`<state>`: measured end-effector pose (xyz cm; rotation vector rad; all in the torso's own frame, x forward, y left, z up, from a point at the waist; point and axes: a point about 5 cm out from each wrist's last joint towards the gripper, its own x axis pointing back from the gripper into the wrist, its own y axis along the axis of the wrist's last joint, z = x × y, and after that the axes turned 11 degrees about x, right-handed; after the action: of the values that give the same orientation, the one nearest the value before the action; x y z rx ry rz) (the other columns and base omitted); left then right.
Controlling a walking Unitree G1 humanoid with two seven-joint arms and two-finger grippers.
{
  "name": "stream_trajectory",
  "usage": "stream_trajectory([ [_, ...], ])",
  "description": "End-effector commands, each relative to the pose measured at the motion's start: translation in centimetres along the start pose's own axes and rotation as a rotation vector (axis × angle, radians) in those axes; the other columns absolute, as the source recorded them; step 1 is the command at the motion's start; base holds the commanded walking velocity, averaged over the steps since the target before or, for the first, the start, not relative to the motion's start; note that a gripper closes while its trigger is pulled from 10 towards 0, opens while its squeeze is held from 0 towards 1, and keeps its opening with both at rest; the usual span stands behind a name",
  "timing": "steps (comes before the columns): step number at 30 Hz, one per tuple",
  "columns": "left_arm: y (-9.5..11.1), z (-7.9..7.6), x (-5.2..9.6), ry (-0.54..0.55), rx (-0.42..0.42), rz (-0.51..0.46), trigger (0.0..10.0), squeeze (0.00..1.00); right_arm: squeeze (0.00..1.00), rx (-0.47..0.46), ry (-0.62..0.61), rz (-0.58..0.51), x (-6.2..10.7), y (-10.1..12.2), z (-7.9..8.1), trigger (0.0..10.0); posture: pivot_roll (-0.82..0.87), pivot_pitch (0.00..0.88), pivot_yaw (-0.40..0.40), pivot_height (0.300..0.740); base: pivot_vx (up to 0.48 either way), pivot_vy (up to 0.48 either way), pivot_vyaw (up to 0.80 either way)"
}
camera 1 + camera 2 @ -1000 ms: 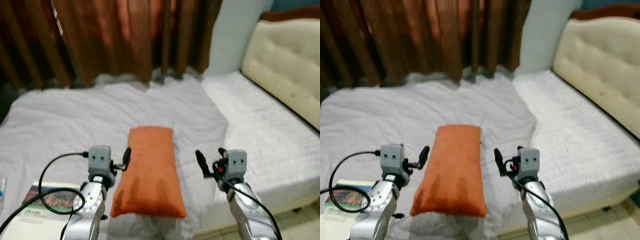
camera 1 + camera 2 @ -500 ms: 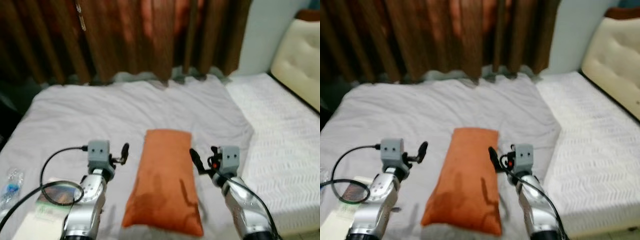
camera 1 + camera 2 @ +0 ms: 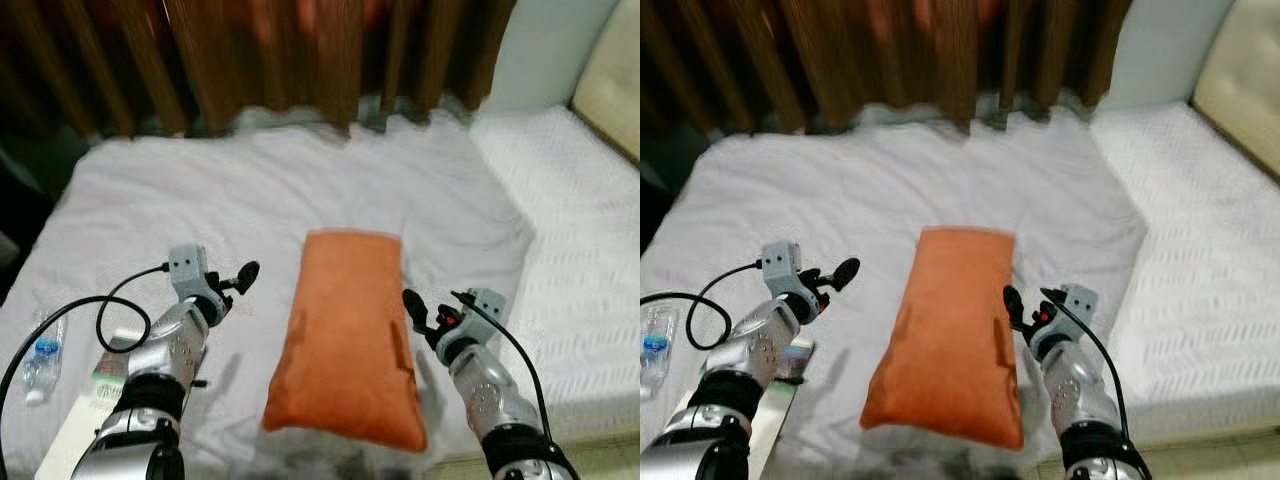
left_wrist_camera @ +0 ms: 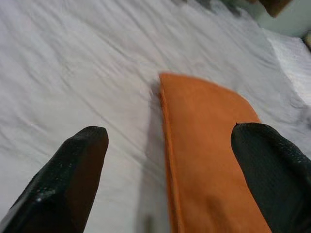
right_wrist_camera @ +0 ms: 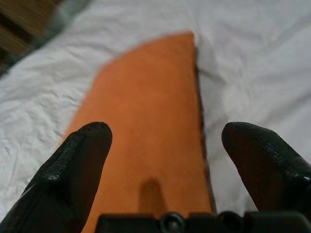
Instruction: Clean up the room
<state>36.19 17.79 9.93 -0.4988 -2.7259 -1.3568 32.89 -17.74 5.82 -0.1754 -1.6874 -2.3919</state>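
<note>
An orange pillow (image 3: 350, 335) lies lengthwise on the white bed sheet (image 3: 250, 200) in front of me. My left gripper (image 3: 236, 279) hovers just left of the pillow's middle, open and holding nothing. In the left wrist view its fingers (image 4: 73, 179) are spread wide, with the pillow's edge (image 4: 194, 126) ahead between them. My right gripper (image 3: 430, 306) sits close to the pillow's right side near its middle, also open. The right wrist view has the pillow (image 5: 150, 111) lying between the two spread fingers (image 5: 82, 160).
A water bottle (image 3: 40, 360) and a printed booklet (image 3: 100, 395) lie at the bed's front left. Brown curtains (image 3: 300, 50) hang behind the bed. A second white mattress (image 3: 570, 220) with a cream padded headboard (image 3: 612, 80) adjoins on the right.
The camera has swung left and tipped down, so the whole scene has shifted. Both arms have dropped lower beside the pillow, with their grippers still open.
</note>
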Motion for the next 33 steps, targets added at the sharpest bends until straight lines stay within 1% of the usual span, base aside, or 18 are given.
stream_trajectory([
  [1, 0.2, -0.6, -0.5, -0.047, 0.066, -0.007, 10.0, 0.00, 0.00, -0.030, 0.033, -0.047, -0.8, 1.0, 1.3, 10.0, 0.00, 0.451, 0.064, 0.740, 0.000, 0.000, 0.00],
  [2, 0.3, -0.8, -0.6, -0.056, 0.081, -0.013, 10.0, 0.00, 0.00, -0.037, 0.039, -0.054, -1.0, 1.1, 1.5, 10.0, 0.00, 0.451, 0.064, 0.740, 0.000, 0.000, 0.00],
  [3, 0.6, -1.0, -0.8, -0.064, 0.108, -0.025, 10.0, 0.00, 0.00, -0.053, 0.050, -0.066, -1.2, 1.3, 2.1, 10.0, 0.00, 0.497, 0.066, 0.740, 0.000, 0.000, 0.00],
  [4, 0.7, -1.2, -0.9, -0.075, 0.130, -0.033, 10.0, 0.00, 0.00, -0.066, 0.060, -0.077, -1.4, 1.6, 2.6, 10.0, -0.01, 0.513, 0.064, 0.740, 0.000, 0.000, 0.00],
  [6, 0.8, -1.4, -1.0, -0.085, 0.160, -0.040, 10.0, 0.00, 0.00, -0.087, 0.067, -0.089, -1.6, 1.9, 3.2, 10.0, -0.01, 0.522, 0.066, 0.740, 0.000, 0.000, 0.00],
  [7, -0.1, -1.4, -1.0, -0.084, 0.194, -0.022, 10.0, 0.00, 0.00, -0.115, 0.074, -0.083, -1.6, 1.6, 3.5, 10.0, -0.01, 0.533, 0.062, 0.740, 0.000, 0.000, 0.00],
  [8, -0.1, -1.4, -1.0, -0.084, 0.194, -0.022, 10.0, 0.00, 0.00, -0.115, 0.074, -0.083, -1.6, 1.6, 3.5, 10.0, -0.01, 0.533, 0.062, 0.740, 0.000, 0.000, 0.00],
  [10, -0.9, -1.5, -1.0, -0.090, 0.220, -0.003, 10.0, 0.00, 0.00, -0.130, 0.078, -0.078, -1.5, 1.3, 3.7, 10.0, -0.01, 0.532, 0.062, 0.740, 0.000, 0.000, 0.00],
  [13, -2.2, -1.5, -0.9, -0.085, 0.234, 0.034, 10.0, 0.00, 0.00, -0.143, 0.083, -0.071, -1.3, 0.8, 3.8, 10.0, -0.01, 0.532, 0.061, 0.740, 0.000, 0.000, 0.00],
  [15, -2.6, -1.6, -0.8, -0.105, 0.273, 0.043, 10.0, 0.00, 0.00, -0.158, 0.076, -0.080, -1.2, 0.8, 3.7, 10.0, -0.01, 0.531, 0.061, 0.740, 0.000, 0.000, 0.00],
  [16, -2.7, -1.6, -0.8, -0.116, 0.289, 0.046, 10.0, 0.00, 0.00, -0.164, 0.072, -0.086, -1.2, 0.9, 3.6, 10.0, -0.01, 0.531, 0.061, 0.740, 0.000, 0.000, 0.00],
  [20, -2.7, -3.1, -1.0, -0.234, 0.315, 0.061, 10.0, 0.00, 0.00, -0.209, 0.051, -0.113, -0.8, 1.4, 3.0, 10.0, -0.03, 0.535, 0.059, 0.740, 0.000, 0.000, 0.00],
  [22, -2.7, -3.2, -1.1, -0.248, 0.315, 0.065, 10.0, 0.00, 0.00, -0.210, 0.052, -0.114, -0.8, 1.3, 3.1, 10.0, -0.03, 0.536, 0.059, 0.740, 0.000, 0.000, 0.00],
  [26, -3.2, -3.7, -1.2, -0.272, 0.311, 0.091, 10.0, 0.00, 0.00, -0.214, 0.080, -0.091, -0.7, 0.6, 4.0, 10.0, -0.03, 0.538, 0.068, 0.740, 0.000, 0.000, 0.00],
  [28, -3.0, -3.7, -1.2, -0.274, 0.310, 0.088, 10.0, 0.00, 0.00, -0.216, 0.089, -0.083, -0.8, 0.4, 4.4, 10.0, -0.03, 0.537, 0.070, 0.740, 0.000, 0.000, 0.00],
  [30, -2.5, -3.5, -1.2, -0.266, 0.290, 0.070, 10.0, 0.00, 0.00, -0.203, 0.102, -0.076, -0.9, 0.3, 4.9, 10.0, -0.04, 0.536, 0.074, 0.740, 0.000, 0.000, 0.00],
  [33, 0.6, -2.3, -0.8, -0.253, 0.283, -0.033, 10.0, 0.00, 0.00, -0.205, 0.119, -0.068, -0.9, 0.2, 5.6, 10.0, -0.05, 0.531, 0.073, 0.740, 0.000, 0.000, 0.00],
])
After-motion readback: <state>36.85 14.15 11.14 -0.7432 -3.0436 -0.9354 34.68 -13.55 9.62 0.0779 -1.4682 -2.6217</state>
